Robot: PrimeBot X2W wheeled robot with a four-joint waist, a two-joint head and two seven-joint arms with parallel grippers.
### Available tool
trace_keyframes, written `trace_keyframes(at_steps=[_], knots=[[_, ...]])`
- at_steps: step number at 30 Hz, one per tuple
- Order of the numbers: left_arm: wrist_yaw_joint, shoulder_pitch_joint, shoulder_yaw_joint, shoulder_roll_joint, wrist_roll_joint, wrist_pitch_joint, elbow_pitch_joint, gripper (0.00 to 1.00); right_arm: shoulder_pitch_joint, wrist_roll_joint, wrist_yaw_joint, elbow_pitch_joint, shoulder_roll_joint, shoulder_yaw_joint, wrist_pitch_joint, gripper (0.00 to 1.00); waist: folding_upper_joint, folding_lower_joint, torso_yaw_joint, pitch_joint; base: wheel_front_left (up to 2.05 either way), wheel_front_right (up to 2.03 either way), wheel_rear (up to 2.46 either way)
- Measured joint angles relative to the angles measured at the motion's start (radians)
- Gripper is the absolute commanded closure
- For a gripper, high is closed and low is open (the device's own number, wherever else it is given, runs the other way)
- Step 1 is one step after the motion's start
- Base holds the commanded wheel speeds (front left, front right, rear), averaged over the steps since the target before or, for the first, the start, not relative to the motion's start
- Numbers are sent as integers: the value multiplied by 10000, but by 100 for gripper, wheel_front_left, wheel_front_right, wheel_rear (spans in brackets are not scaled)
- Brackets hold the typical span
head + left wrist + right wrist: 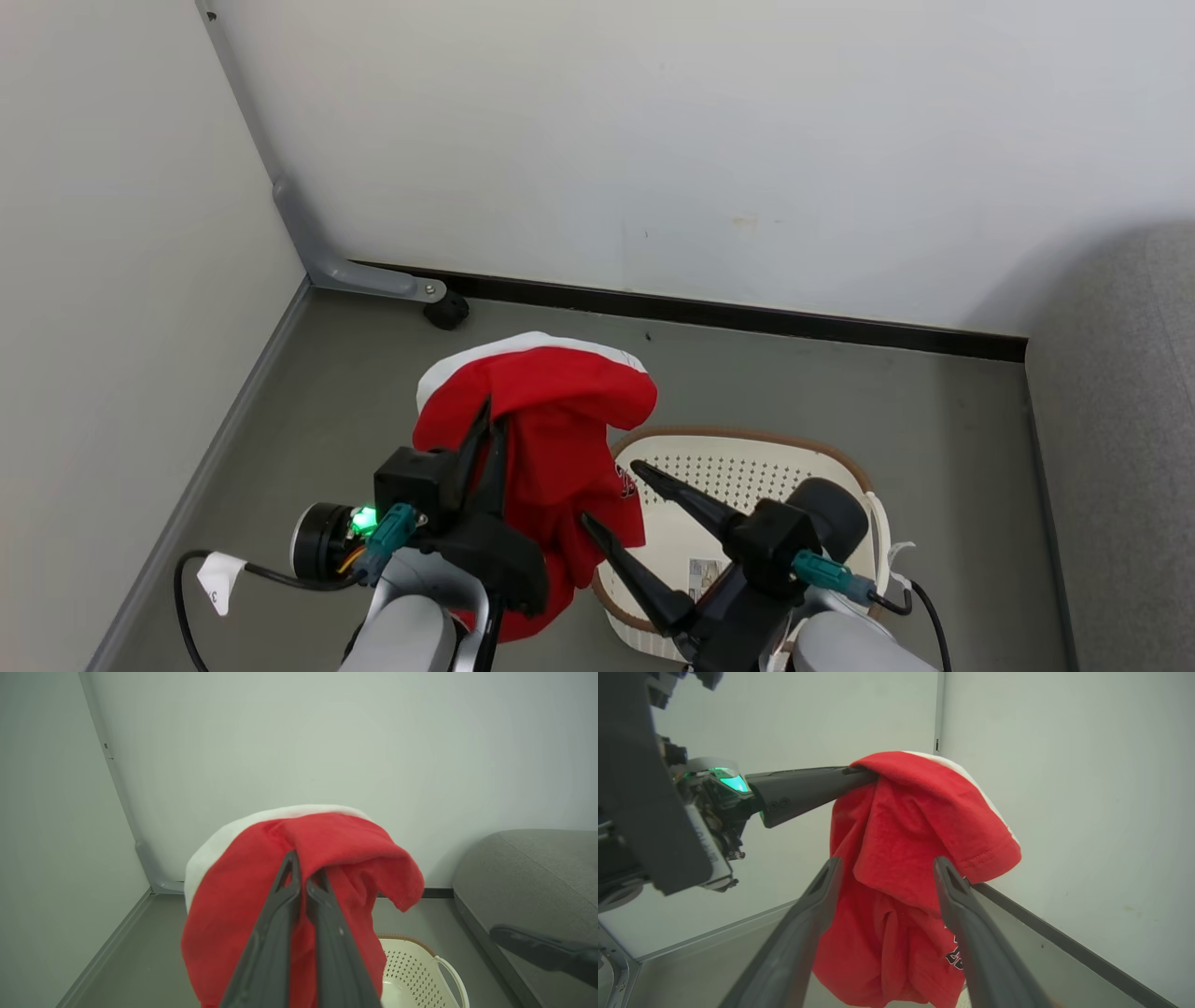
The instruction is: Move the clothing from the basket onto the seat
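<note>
A red garment of the clothing [551, 439] with white trim and black lettering hangs in the air, draped over my left gripper [490, 420], which is shut on it [303, 870]. Its lower folds dangle over the left edge of the cream basket [747, 457] on the floor. My right gripper [611, 495] stands open above the basket, fingers pointing at the hanging cloth [896, 858] without touching it. A corner of the grey seat [1120, 420] shows at the right [537, 868]. The basket's bottom shows a label and no other garment.
White walls meet in a corner behind and to the left. A grey post with a black caster [446, 310] stands at the wall's foot. Bare grey floor [934, 420] lies between the basket and the seat.
</note>
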Motion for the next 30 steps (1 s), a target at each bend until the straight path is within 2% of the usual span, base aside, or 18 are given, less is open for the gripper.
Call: trace_keyframes(at_steps=[5,23,30], knots=[[0,-87,-190,-15,0,107,-121,100,-463,318,0,362,33,487,0,0,0,0,79,35,0,0,0],[-4,-484,-1327,-65,-31,504,-903,100,-1464,1365,0,1057,25,527,0,0,0,0,501,407,0,0,0],[4,-612,-1931,-63,-512,587,-1354,100,-1691,1755,0,1062,25,692,0,0,0,1,535,456,0,0,0]])
